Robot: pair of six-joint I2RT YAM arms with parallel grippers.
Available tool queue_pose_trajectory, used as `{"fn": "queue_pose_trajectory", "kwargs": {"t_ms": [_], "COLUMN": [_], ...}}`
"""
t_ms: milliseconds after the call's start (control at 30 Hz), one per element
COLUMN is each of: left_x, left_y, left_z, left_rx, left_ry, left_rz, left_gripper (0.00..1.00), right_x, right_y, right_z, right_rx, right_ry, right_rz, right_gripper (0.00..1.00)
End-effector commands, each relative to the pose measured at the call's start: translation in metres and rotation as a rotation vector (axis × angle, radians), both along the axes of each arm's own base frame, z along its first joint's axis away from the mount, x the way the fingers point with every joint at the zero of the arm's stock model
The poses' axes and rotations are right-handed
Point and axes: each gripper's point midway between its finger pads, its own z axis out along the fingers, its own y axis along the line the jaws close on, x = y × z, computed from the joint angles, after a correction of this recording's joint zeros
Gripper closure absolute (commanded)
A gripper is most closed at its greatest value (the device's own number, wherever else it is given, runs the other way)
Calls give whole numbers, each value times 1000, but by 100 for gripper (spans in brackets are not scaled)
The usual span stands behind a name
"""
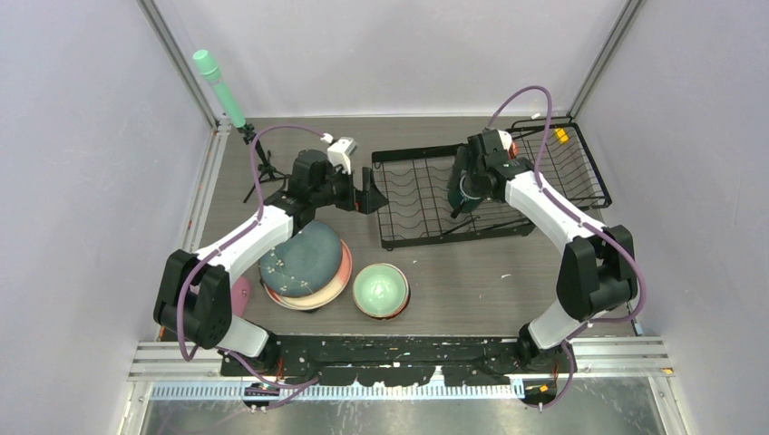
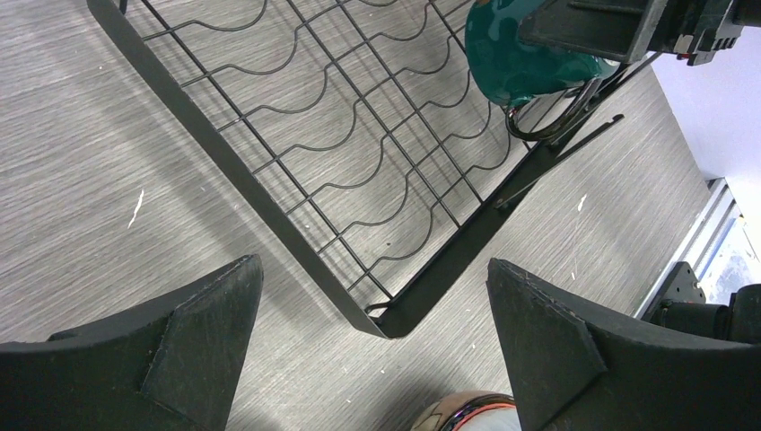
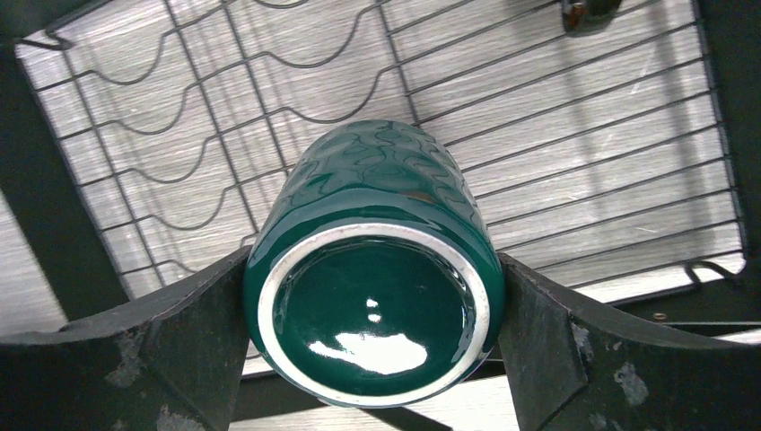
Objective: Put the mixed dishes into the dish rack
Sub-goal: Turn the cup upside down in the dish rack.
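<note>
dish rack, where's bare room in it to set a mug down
The wavy-wire tray is bare from its left edge to the teal mug held over its right half. The table strip between the rack and the green bowl is bare. Crowded: stacked plates beside that bowl.

One dish rack [image 1: 417, 208] of two joined sections, upper middle to upper right of the top view. One dark teal mug [image 3: 372, 180]. At least three plates stacked left of centre: one dark teal speckled plate, one cream plate and one pink plate [image 1: 343, 272]. One mint-green bowl [image 1: 379, 286]; the brownish rim beneath it may be a second bowl. One small pink cup [image 1: 241, 294]. One mint-green cylinder [image 1: 218, 83], upper left. Two pincers: left pincer [image 2: 372, 262], right pincer [image 3: 374, 260].
</note>
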Motion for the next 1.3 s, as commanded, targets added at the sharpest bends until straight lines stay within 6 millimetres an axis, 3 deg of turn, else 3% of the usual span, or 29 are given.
{"fn": "queue_pose_trajectory", "kwargs": {"t_ms": [0,467,700,1267], "left_x": [3,3,4,4], "left_y": [-1,3,3,1], "left_z": [28,22,21,22], "left_rx": [-13,8,12,4], "left_ry": [-74,-48,-49,-40], "left_rz": [-4,21,20,14], "left_gripper": [2,2,2,2], "right_x": [23,24,18,22], "right_y": [-19,-70,-96,-93], "right_z": [25,9,-2,-23], "right_rx": [-95,-287,-279,-248], "right_ry": [-95,-54,-8,54], "right_rz": [-73,-266,-298,-266], "right_gripper": [70,69,65,39]}}
